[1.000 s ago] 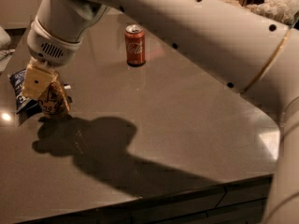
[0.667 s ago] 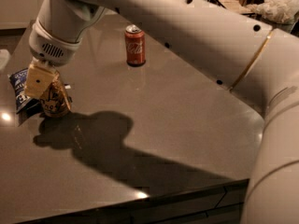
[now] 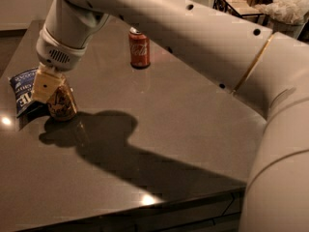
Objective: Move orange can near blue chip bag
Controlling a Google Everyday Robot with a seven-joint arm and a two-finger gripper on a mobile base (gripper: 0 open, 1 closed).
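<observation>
Your gripper (image 3: 49, 91) is releasing the orange can (image 3: 63, 105), which stands upright by the table's (image 3: 183, 129) left edge. The blue chip bag (image 3: 20, 87) lies just beside it, leftward (1 red cola can (image 3: 139, 48) sits well apart). Letting go looks sufficient.

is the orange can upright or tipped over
Upright: the orange can stands on the table beside the blue chip bag, with the end effector over its top.
</observation>
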